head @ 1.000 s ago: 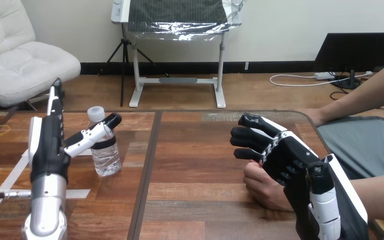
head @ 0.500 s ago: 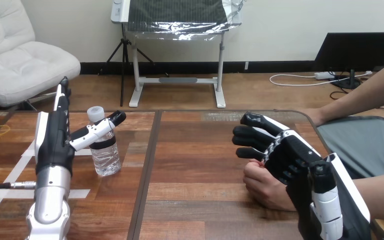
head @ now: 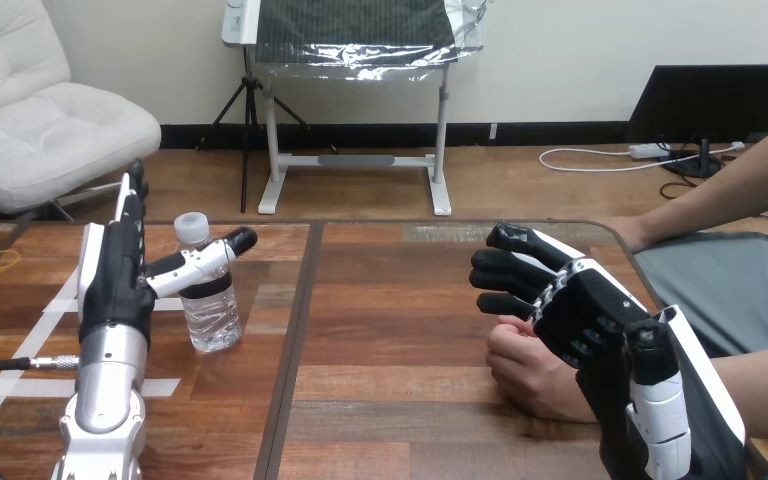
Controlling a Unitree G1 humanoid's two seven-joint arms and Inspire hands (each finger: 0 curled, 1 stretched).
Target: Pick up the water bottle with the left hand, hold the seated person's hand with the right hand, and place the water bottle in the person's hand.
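The right hand (head: 585, 320) hides much of the person's hand (head: 528, 368).

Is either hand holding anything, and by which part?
The left hand is open beside the water bottle, not gripping. The right hand lies over the person's hand; a hold cannot be told.

Left side first: the silver forearm (head: 103, 385) rises from the bottom edge, standing nearly upright. On top of it the left hand (head: 115, 275) is set on edge, palm facing inward to the right. Its fingers (head: 130, 205) are straight and point up and away, and the thumb (head: 205, 262) is thrown out wide to the right, a broad spread. Over on the right, the right hand (head: 585, 312) reaches in from the lower right corner, angled toward the middle, its white-shelled back turned up and outward.
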